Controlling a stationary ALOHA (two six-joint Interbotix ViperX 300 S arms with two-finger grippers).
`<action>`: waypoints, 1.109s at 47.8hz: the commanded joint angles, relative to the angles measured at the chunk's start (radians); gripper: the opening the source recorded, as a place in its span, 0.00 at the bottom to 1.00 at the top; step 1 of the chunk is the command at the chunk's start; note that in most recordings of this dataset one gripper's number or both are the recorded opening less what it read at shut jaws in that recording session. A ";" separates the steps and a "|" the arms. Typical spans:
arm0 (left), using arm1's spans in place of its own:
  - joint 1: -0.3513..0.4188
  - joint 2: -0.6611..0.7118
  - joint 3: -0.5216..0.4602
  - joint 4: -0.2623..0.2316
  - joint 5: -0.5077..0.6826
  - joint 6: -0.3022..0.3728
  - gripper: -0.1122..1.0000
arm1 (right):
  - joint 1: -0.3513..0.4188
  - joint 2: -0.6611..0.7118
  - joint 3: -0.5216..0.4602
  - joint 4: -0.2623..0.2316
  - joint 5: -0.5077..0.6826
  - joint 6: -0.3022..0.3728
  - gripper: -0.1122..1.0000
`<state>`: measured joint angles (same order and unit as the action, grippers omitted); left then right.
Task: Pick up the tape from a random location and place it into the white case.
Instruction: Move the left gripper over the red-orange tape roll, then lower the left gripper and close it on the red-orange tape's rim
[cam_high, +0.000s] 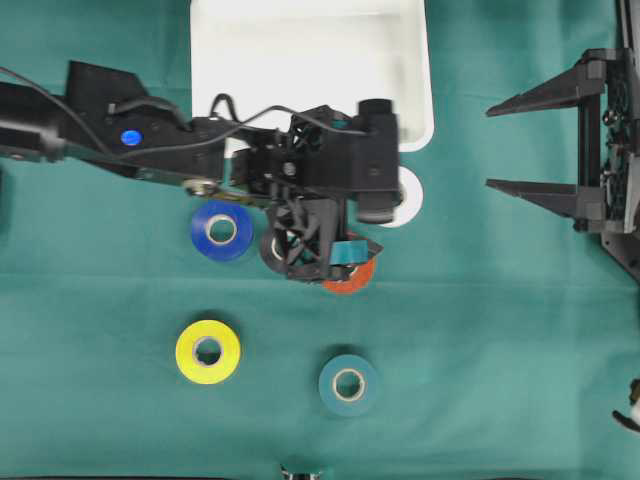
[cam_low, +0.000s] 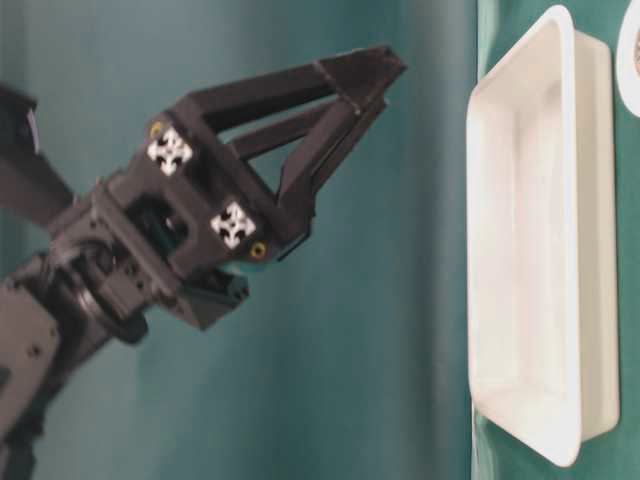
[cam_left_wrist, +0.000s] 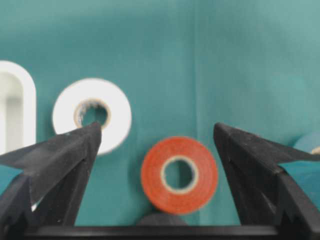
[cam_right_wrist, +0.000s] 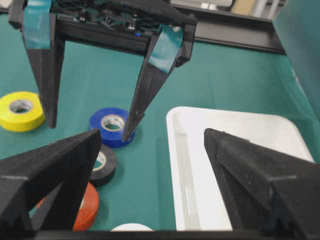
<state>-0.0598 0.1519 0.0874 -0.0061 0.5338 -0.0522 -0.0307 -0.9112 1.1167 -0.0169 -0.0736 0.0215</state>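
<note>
Several tape rolls lie flat on the green cloth: blue (cam_high: 222, 229), black (cam_right_wrist: 102, 164), red (cam_left_wrist: 179, 174), white (cam_left_wrist: 92, 114), yellow (cam_high: 208, 351) and teal (cam_high: 348, 384). The white case (cam_high: 310, 70) sits at the top centre with nothing in it. My left gripper (cam_left_wrist: 157, 127) hangs open above the red tape (cam_high: 350, 278), one finger on each side and clear of it. It holds nothing. At the right side my right gripper (cam_high: 490, 148) is open and holds nothing, pointing toward the case (cam_right_wrist: 240, 165).
The white tape (cam_high: 408, 195) lies just off the case's lower right corner. Black tape sits between the blue and red rolls, mostly under the left gripper (cam_high: 325, 258). Yellow and teal rolls lie apart nearer the front edge. The left arm spans the table's left half.
</note>
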 joint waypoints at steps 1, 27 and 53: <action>0.000 0.006 -0.081 -0.002 0.087 -0.005 1.00 | -0.002 0.006 -0.028 -0.002 0.000 0.000 0.93; 0.000 0.078 -0.230 0.005 0.313 -0.031 1.00 | -0.002 0.018 -0.029 0.000 0.002 0.000 0.93; 0.000 0.072 -0.198 0.006 0.310 -0.031 1.00 | -0.002 0.018 -0.029 0.000 0.003 0.000 0.93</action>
<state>-0.0598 0.2516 -0.1043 -0.0046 0.8498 -0.0828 -0.0307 -0.8974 1.1152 -0.0169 -0.0660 0.0215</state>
